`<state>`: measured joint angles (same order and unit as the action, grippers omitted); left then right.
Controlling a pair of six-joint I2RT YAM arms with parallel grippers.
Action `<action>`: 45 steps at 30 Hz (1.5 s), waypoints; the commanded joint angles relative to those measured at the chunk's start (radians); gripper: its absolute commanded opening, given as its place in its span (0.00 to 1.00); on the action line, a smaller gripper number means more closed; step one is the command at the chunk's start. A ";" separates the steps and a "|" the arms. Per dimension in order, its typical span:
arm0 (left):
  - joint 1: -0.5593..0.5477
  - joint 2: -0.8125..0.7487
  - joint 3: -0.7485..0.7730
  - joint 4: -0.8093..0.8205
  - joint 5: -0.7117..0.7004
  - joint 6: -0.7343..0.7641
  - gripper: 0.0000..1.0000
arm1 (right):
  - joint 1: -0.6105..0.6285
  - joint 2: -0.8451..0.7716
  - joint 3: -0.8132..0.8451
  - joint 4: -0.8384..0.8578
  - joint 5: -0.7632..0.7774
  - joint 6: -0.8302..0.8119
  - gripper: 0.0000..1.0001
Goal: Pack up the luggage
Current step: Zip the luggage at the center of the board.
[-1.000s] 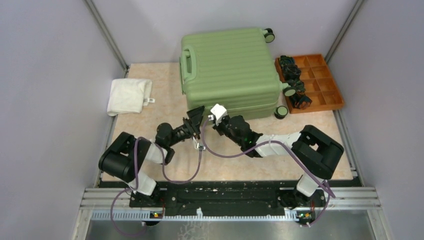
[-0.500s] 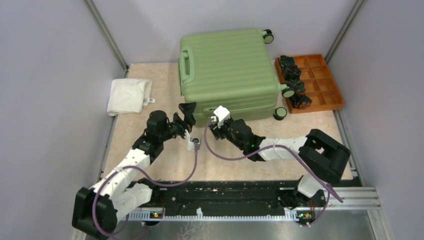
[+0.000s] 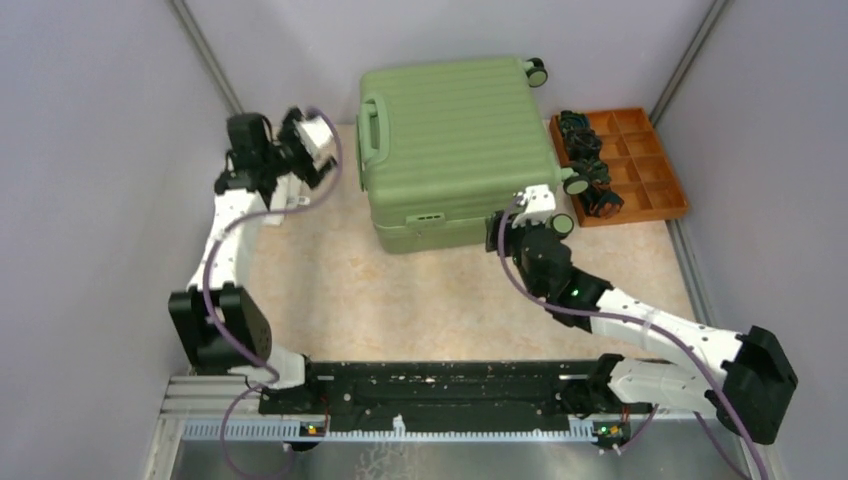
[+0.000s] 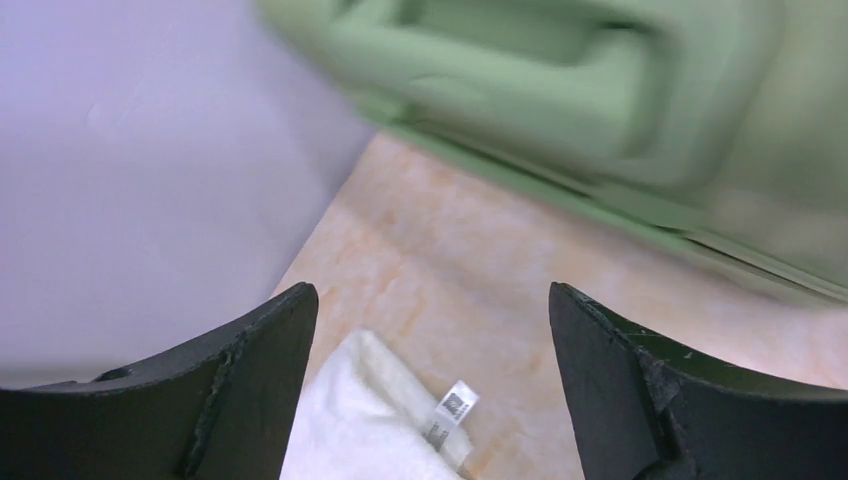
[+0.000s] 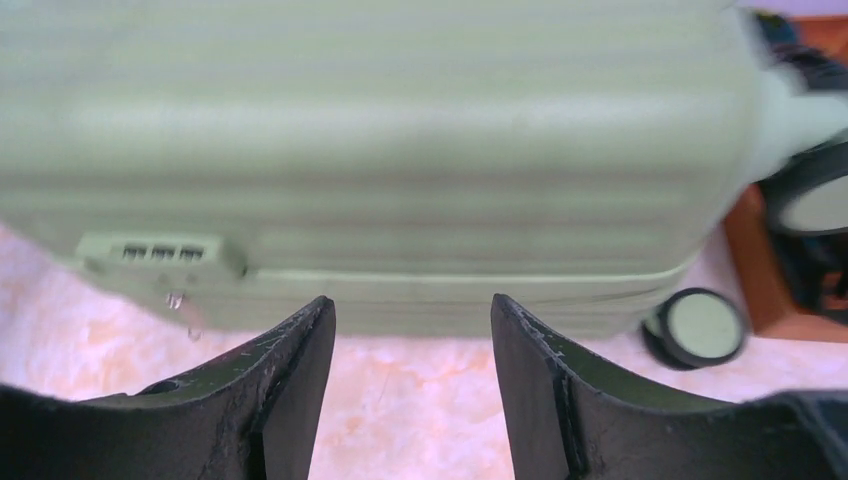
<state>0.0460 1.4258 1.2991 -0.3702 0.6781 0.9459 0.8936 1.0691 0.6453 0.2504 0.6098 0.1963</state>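
The luggage point(image 3: 460, 140) is green, ribbed and shut. Its handle point(image 4: 520, 60) sits ahead of the left gripper point(image 4: 430, 300), whose fingers are spread wide. The right gripper point(image 5: 410, 300) points at its side, fingers apart and holding nothing.

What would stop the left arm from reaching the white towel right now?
Probably nothing, so likely yes: the left pincer hangs open high over the towel, nothing lies between them, and the suitcase sits off to one side.

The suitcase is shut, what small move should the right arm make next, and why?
Probably move the right gripper around to the wheeled right end of the luggage: its open jaws are near that end without touching, and the closed lid must lift before anything goes in.
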 commanded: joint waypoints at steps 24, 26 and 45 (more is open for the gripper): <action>0.004 0.237 -0.206 0.531 0.039 -0.521 0.83 | -0.756 1.069 1.398 -0.665 -0.429 0.226 0.36; -0.007 0.226 -0.229 0.555 0.078 -0.506 0.83 | -0.765 1.173 1.541 -0.729 -0.507 0.239 0.35; -0.274 0.016 -0.387 0.110 0.283 0.043 0.75 | -0.609 1.337 1.657 -0.362 -1.428 0.344 0.30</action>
<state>-0.1047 1.4651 0.9218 -0.1074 0.7334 0.8894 0.0677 2.4664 2.3459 -0.2283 -0.4473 0.5056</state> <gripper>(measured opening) 0.763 0.293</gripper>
